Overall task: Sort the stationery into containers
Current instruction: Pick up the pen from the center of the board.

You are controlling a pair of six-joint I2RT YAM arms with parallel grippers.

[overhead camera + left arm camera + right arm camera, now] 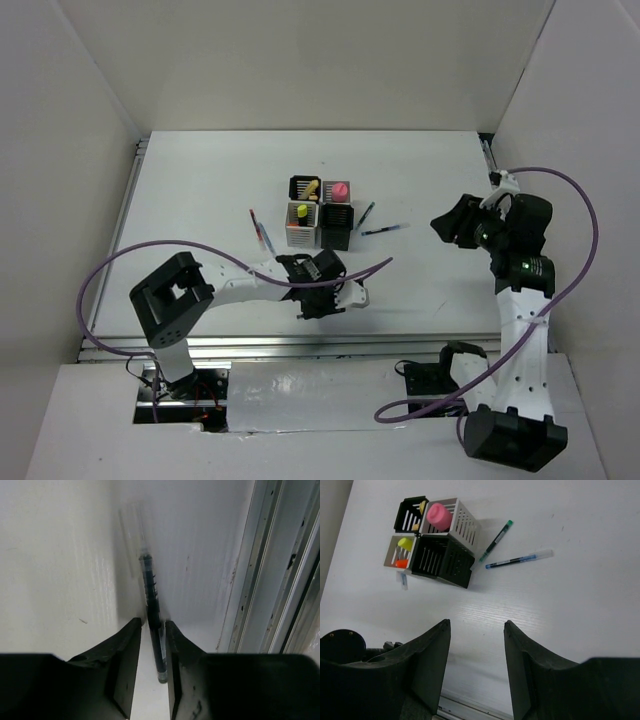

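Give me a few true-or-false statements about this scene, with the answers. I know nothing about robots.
1. The left gripper has a dark pen between its fingers. True.
2. The right gripper holds the pink highlighter. False: it is open and empty, and the pink highlighter stands in a white cup.
3. A green pen and a blue pen lie on the table beside the cups. True.
4. All four cups hold something. False: one black cup looks empty.
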